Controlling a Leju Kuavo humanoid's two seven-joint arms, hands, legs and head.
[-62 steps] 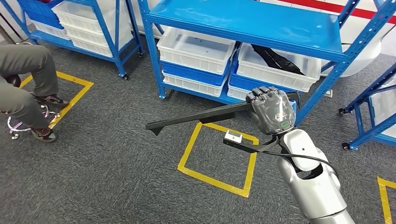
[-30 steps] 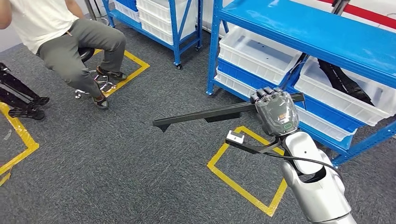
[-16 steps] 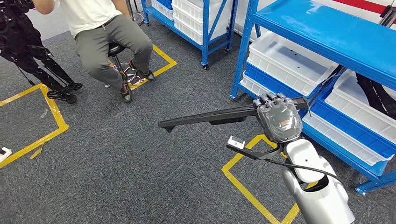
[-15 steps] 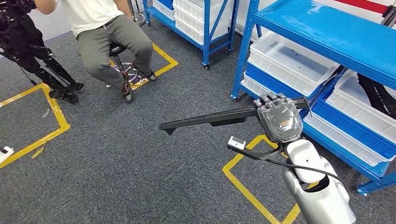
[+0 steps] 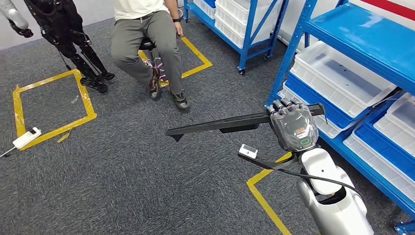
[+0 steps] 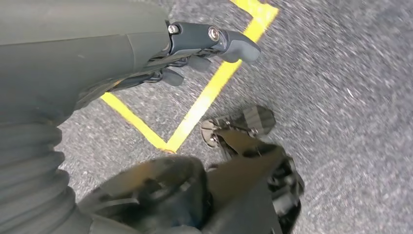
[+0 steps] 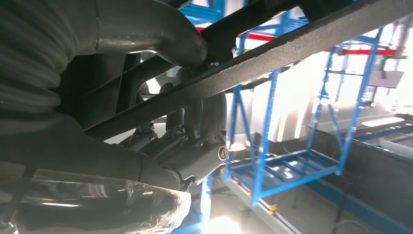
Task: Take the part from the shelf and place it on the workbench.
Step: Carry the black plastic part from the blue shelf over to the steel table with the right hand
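The right hand's (image 5: 292,125) fingers (image 5: 281,104) stay curled around the long black part (image 5: 220,124), held level above the carpet (image 5: 122,171) — just beside the blue shelf (image 5: 352,73). The left hand (image 6: 146,53) hangs well above the carpet, its fingers loosely apart, holding nothing. The camera has turned since before — the seated person (image 5: 147,34) now lies well apart from the shelf.

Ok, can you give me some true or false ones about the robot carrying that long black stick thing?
1. The right hand grips the long black plastic part. True.
2. The part rests on the grey carpet floor. False: it is held in the air.
3. A person sits on a stool nearby. True.
4. The white plastic bins sit on a red shelf. False: the metal shelf is blue.
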